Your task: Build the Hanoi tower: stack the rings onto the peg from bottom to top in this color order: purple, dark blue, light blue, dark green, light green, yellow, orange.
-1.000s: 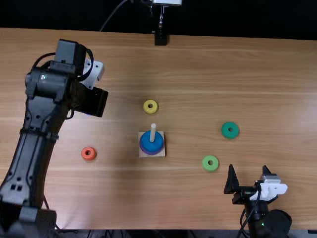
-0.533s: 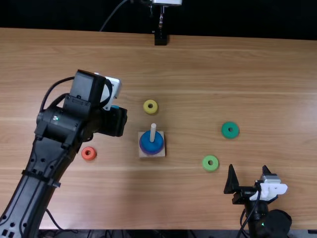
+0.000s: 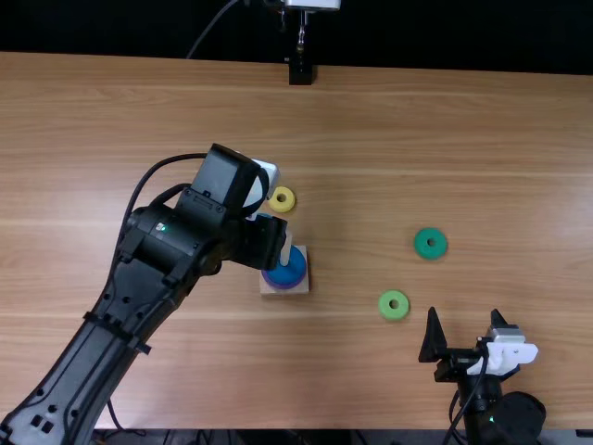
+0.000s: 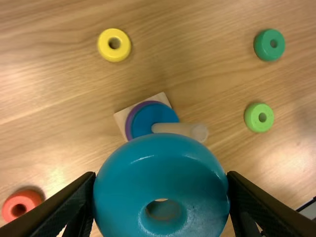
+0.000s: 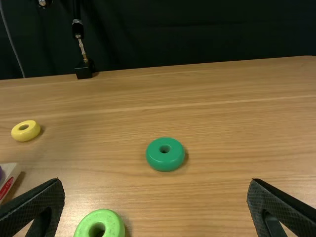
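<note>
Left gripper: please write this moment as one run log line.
left gripper: holds light blue ring near peg | peg: purple ring under dark blue ring | right gripper: open

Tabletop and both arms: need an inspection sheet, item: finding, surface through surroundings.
Surface: light brown wooden table, no damage seen.
Job's things, stacked: purple ring, dark blue ring on the pale upright peg of a square wooden base.
Job's things, loose on table: yellow ring, dark green ring, light green ring, orange ring.
Clutter: nothing seen.
Left gripper: shut on light blue ring, near peg.
Right gripper: open, holding nothing.
Cables: black cable looping beside left arm; thin grey cable behind table.
Surroundings: dark backdrop, black stand foot at far edge.
</note>
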You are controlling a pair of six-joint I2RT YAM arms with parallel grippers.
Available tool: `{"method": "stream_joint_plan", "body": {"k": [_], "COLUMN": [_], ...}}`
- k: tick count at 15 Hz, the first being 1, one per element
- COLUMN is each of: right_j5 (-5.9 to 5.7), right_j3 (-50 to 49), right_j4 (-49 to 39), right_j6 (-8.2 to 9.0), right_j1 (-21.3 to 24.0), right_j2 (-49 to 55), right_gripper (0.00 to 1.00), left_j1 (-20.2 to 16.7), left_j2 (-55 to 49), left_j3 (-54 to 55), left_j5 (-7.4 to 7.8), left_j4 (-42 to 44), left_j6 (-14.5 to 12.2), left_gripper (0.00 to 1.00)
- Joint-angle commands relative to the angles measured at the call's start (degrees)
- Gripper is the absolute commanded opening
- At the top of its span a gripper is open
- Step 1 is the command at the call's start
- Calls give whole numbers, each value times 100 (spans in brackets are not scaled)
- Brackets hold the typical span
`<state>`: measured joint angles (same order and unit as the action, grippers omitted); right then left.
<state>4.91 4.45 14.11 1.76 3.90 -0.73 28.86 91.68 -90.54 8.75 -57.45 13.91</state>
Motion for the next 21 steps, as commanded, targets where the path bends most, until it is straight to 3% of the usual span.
{"method": "stream_joint_plan", "body": {"k": [1, 21], "right_j5": [-6, -6], "right_j3": [-331, -331], "right_j4": [367, 367], "right_j6": [3, 3], "right_j1": [41, 41], "right_j2": [73, 73], "right_gripper": [100, 100], "left_j1": [164, 454], "left_j2": [201, 1133], "left_j3": [-315, -860], "left_j5": [53, 32], "left_j4": [18, 8], "left_j6": [96, 96], "left_gripper": [0, 0]}}
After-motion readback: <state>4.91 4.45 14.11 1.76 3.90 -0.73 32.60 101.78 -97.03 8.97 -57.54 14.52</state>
